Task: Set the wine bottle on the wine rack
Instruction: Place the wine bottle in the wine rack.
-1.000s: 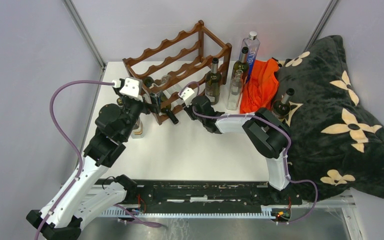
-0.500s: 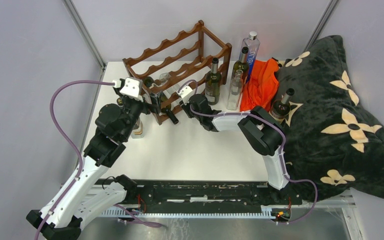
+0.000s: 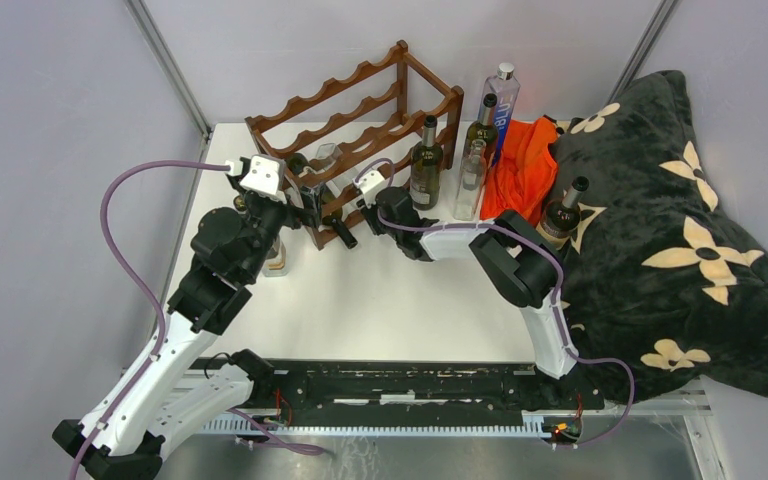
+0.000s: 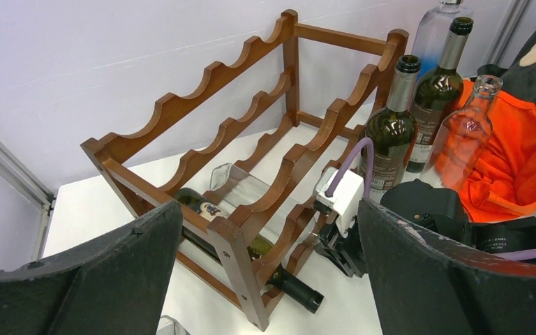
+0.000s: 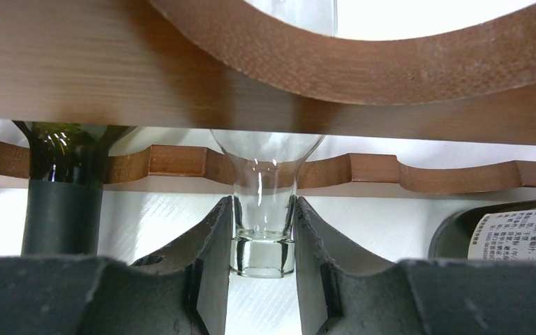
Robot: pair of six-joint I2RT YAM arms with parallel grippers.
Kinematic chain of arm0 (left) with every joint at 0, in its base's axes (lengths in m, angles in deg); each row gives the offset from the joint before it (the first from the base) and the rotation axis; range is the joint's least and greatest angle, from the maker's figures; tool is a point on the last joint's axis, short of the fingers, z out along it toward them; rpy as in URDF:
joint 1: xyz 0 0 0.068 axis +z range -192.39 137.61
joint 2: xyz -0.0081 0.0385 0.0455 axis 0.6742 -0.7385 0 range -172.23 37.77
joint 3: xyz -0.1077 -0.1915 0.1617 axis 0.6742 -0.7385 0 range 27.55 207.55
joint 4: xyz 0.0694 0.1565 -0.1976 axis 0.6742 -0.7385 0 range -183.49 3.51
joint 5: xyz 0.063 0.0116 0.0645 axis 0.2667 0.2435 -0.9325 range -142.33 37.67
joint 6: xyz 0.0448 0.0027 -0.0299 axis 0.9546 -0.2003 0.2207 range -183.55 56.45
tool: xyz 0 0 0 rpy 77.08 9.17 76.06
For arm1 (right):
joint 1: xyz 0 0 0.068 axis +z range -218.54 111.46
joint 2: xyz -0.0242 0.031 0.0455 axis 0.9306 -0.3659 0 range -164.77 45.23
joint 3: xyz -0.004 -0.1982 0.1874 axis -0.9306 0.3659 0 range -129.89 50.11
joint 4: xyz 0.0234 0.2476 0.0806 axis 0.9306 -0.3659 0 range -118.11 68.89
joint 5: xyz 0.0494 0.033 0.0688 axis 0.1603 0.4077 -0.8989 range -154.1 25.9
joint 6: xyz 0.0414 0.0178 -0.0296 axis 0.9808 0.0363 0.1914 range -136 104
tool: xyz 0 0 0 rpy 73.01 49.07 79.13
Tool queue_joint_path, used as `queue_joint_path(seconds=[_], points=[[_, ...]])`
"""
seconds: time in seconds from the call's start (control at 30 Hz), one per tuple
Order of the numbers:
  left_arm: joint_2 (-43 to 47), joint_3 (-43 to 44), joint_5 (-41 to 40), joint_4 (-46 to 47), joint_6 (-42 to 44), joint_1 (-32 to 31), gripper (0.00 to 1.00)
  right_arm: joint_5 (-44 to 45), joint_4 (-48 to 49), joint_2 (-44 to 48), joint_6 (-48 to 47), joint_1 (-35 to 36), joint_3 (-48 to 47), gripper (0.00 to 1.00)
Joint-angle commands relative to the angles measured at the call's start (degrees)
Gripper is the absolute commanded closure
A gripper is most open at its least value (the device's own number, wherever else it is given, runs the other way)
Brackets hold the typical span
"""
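Clear wine bottle point(image 5: 262, 178) pinched by right hand point(image 5: 262, 227) in wine rack point(image 5: 181, 77); left hand point(image 4: 269, 230) spread.

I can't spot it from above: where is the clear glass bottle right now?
In the left wrist view, the clear glass bottle lies inside the wine rack, right of the dark green bottle, its neck pinched by the right gripper.

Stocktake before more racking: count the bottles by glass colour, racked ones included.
dark bottles: 4
clear bottles: 3
Total: 7
Not counted: a half-hidden thing beside the left arm.
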State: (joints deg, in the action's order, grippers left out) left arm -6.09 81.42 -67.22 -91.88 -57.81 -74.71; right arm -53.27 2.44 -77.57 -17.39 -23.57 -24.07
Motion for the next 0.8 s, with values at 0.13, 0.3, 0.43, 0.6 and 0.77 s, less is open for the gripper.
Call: queue_joint_path(seconds=[0.13,0.3,0.43,0.6,0.77], points=[[0.2,-0.2,0.5,3.4,2.4,0.3,0.0,-3.7,-2.3,-2.8,4.2,0.7,-2.0,0.98],[0.2,-0.2,0.6,3.4,2.5,0.3,0.0,-3.6,-2.9,-3.6,5.1,0.7,-3.3,0.95],[0.1,-0.2,0.6,3.4,2.5,0.4,0.0,-4.0,-3.1,-4.1,5.4,0.5,-4.9,0.94],[0.1,-0.2,0.5,3.4,2.4,0.4,0.0,-4.1,-4.2,-5.4,5.0,0.1,-8.9,0.91],[0.1,-0.2,0.6,3.4,2.5,0.4,0.0,-5.1,-6.3,-5.8,5.1,-0.1,-11.1,0.89]])
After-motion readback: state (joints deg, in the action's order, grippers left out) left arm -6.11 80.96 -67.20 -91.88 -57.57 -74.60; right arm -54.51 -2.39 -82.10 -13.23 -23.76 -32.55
